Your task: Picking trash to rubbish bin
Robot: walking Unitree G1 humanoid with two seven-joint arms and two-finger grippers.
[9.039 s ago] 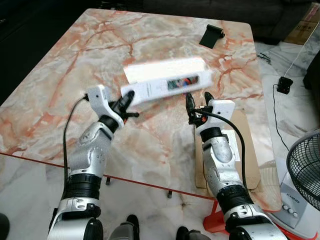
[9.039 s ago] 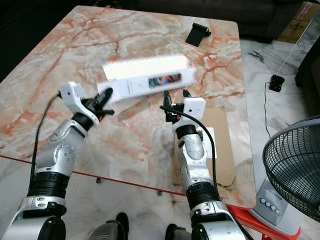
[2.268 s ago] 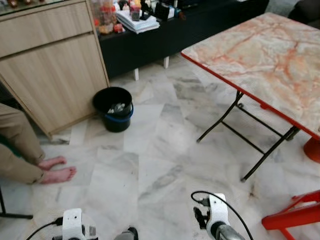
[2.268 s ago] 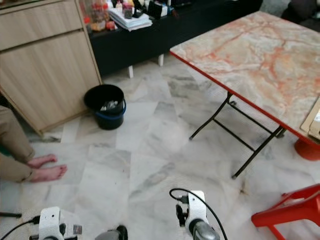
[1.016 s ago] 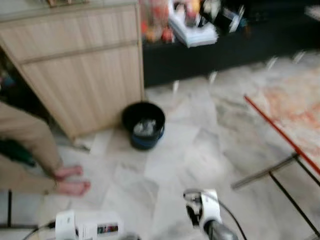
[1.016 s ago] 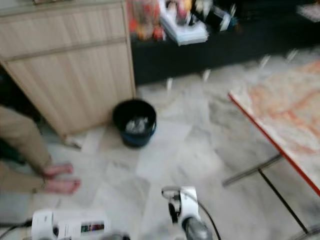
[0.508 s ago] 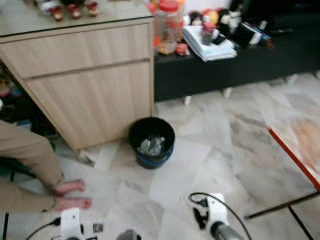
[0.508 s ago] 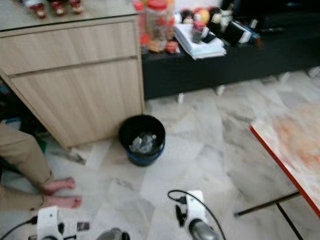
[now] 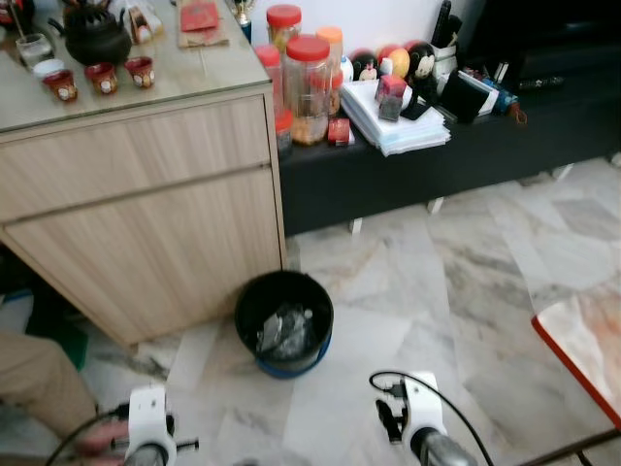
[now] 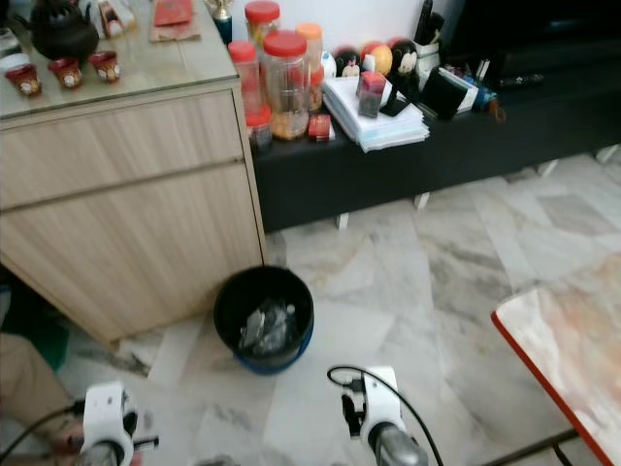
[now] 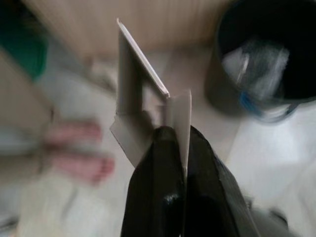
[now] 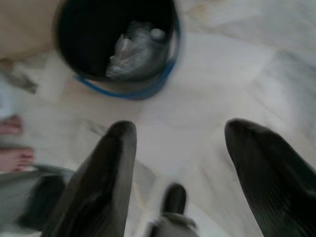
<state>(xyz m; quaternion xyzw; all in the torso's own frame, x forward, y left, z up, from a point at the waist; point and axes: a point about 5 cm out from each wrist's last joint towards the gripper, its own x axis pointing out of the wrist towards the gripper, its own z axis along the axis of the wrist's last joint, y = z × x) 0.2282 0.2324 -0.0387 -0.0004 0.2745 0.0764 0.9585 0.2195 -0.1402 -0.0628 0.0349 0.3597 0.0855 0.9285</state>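
Note:
A black rubbish bin (image 9: 283, 320) with a blue band stands on the marble floor in front of the wooden cabinet, with crumpled clear plastic (image 12: 131, 52) inside it. My left gripper (image 11: 177, 136) is shut on the flap of a folded piece of white card, held low at my left, and the bin (image 11: 222, 69) lies beyond it. My right gripper (image 12: 180, 131) is open with nothing between its fingers, low and short of the bin (image 12: 148, 91). Both wrists, the left wrist (image 9: 147, 442) and the right wrist (image 9: 419, 432), sit at the bottom of the eye views.
A light wooden cabinet (image 9: 146, 223) stands behind the bin, and a low black bench (image 9: 466, 146) with jars and papers runs to its right. A person's leg in tan trousers (image 9: 34, 388) and bare feet (image 11: 79, 148) are at my left. The marble table's red-edged corner (image 9: 582, 340) is at my right.
The whole view has shifted as I walk toward the cabinet: the bin sits nearer, and the table has slid almost out at the right. The card stays in my left gripper.

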